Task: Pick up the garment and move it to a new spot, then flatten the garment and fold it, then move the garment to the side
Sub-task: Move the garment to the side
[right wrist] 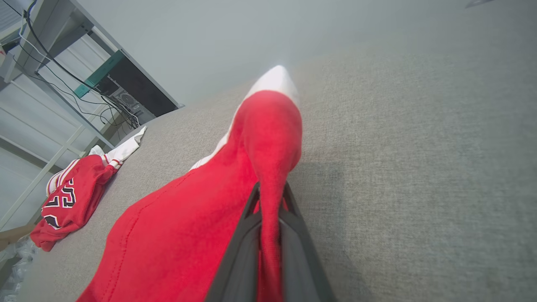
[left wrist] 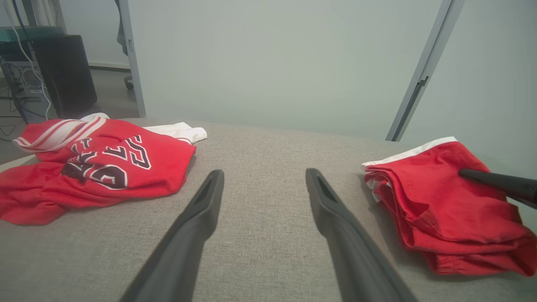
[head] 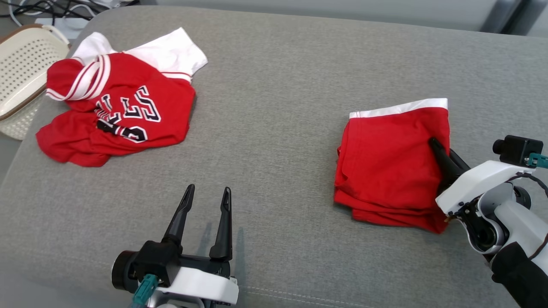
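The garment (head: 385,171) is a folded red piece with a white band along its far edge, lying on the right of the grey cushioned surface (head: 278,107). My right gripper (head: 441,147) reaches in from the garment's right edge and is shut on a pinched ridge of its red cloth. The right wrist view shows the garment's fabric (right wrist: 188,230) squeezed between that gripper's fingers (right wrist: 270,188). In the left wrist view the garment (left wrist: 440,209) lies to the right. My left gripper (head: 208,190) hovers open over bare cushion at the front, nothing between its fingers (left wrist: 209,197).
A crumpled red jersey (head: 124,111) with white sleeves and dark lettering lies at the far left. A cream perforated basket (head: 21,72) stands beyond the surface's left edge. Grey cushion stretches between the two garments.
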`<state>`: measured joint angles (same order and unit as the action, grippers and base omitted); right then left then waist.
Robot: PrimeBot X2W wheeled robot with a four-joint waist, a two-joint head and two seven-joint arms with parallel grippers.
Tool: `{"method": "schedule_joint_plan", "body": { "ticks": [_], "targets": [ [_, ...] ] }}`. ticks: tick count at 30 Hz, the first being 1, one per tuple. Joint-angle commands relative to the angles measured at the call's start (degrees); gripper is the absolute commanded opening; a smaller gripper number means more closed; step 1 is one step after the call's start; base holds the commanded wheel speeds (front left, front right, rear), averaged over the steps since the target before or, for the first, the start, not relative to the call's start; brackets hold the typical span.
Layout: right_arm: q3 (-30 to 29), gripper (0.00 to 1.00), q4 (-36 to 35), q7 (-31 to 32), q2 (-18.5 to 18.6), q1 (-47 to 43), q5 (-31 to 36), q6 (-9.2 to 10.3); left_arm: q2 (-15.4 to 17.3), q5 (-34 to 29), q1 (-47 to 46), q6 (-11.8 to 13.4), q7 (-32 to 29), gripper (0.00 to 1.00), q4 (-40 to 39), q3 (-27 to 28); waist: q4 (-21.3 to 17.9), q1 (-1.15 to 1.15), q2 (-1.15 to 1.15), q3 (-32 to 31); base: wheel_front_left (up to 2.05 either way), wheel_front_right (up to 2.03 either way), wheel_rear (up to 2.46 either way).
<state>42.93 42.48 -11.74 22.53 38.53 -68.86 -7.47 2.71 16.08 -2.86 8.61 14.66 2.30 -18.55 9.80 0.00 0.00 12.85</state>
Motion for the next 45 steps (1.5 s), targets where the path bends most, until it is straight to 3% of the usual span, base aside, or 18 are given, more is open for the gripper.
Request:
{"method": "schedule_joint_plan", "body": {
  "ticks": [1, 10, 29, 37, 45],
  "targets": [
    [1.09, 0.0, -1.13, -1.54, 0.96, 0.54, 0.69, -0.02, 0.17, -1.06, -2.54, -0.3, 0.34, 1.0, -1.25, 1.9, -1.38, 0.0, 0.0, -0.28, 0.0, 0.0, 0.0],
    [2.25, 0.0, -0.43, -3.21, 0.85, 0.89, 1.79, -0.02, 0.17, -2.98, -3.8, -1.99, 0.34, 1.0, -0.32, 3.05, -9.78, 0.0, 0.0, -0.74, 0.0, 0.0, 0.0],
    [-10.71, 0.0, -4.58, -3.25, -2.49, -4.86, 10.05, -0.02, 0.17, -5.92, -7.66, -5.01, 0.34, 1.0, 1.7, 3.51, -25.94, 0.0, 0.0, 0.73, 0.0, 0.0, 0.0],
    [-13.73, 0.0, -5.19, -3.25, -3.68, -7.53, 11.7, -0.02, 0.17, -6.87, -9.26, -6.4, 0.34, 1.0, 2.43, 3.16, -30.14, 0.0, 0.0, 1.33, 0.0, 0.0, 0.0],
    [-18.54, 0.0, -5.76, -3.26, -3.99, -8.34, 11.97, -0.02, 0.17, -7.1, -9.53, -6.85, 0.34, 1.0, 2.51, 2.97, -31.61, 0.0, 0.0, 2.12, 0.0, 0.0, 0.0]
  ]
}}
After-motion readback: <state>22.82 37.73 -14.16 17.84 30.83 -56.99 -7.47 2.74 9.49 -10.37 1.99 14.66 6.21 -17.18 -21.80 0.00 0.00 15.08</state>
